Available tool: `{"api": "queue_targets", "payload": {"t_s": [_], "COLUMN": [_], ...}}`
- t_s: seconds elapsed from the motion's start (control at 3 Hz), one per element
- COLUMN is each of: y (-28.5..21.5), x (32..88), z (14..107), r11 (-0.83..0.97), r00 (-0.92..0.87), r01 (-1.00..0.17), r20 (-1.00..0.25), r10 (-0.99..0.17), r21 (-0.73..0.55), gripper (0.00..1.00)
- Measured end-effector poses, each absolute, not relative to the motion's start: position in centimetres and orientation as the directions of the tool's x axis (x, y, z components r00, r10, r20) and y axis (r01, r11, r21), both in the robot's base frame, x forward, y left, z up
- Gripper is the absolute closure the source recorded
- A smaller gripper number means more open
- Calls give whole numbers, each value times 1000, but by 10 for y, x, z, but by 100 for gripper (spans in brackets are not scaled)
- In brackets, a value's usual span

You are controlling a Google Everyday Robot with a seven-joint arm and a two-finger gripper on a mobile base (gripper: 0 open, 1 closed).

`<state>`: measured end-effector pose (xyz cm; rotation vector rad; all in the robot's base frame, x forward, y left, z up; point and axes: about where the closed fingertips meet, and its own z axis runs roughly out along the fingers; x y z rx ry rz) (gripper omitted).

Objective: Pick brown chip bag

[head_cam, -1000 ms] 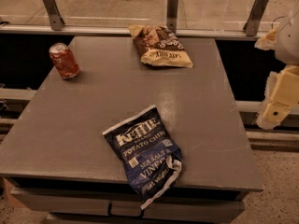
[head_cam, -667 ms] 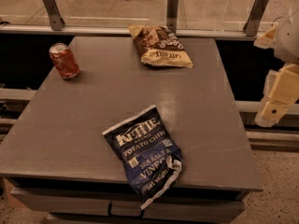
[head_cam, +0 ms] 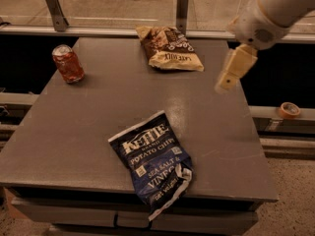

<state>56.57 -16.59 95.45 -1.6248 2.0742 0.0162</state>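
The brown chip bag (head_cam: 168,48) lies flat at the far middle of the grey table (head_cam: 98,107), dark brown top with white rings, pale tan lower part with dark lettering. My gripper (head_cam: 232,72) hangs in the air over the table's right side, to the right of the bag and a little nearer the camera, apart from it. Its cream-coloured finger block shows, pointing down and left. It holds nothing that I can see.
A dark blue Kettle chip bag (head_cam: 152,159) lies near the table's front edge. A red soda can (head_cam: 67,63) stands at the far left. A metal rail (head_cam: 98,28) runs behind the table. A tape roll (head_cam: 289,110) sits on a ledge at right.
My arm has swung in from the right edge, leftward over the table's right side, closer to the brown chip bag. The bags and can have not moved.
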Motion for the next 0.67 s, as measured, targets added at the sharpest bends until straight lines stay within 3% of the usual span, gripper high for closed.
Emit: {"api": "queue_targets", "payload": {"t_s": [0.67], "y": [-109], "x": [694], "z": [909], "r11": [379], "r00": [-189], "r01": [-892], "r20": [-558], "r10": [-808], "r21": [-247], "gripper": [0]}}
